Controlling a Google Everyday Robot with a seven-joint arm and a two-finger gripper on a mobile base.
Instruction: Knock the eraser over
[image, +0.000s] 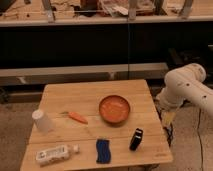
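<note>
The eraser (136, 139) is a small black block with a pale stripe near its top end. It stands tilted near the front right of the wooden table (90, 95), just in front of the orange bowl (114, 109). My white arm (186, 89) hangs beside the table's right edge. The gripper (168, 119) points down off the table's right side, to the right of the eraser and a little behind it, not touching it.
An orange carrot (76, 117) lies left of the bowl. A white cup (41, 121) stands at the left edge. A white bottle (54, 154) lies at the front left. A flat blue wavy-edged pad (103, 150) lies at the front. Dark shelving stands behind the table.
</note>
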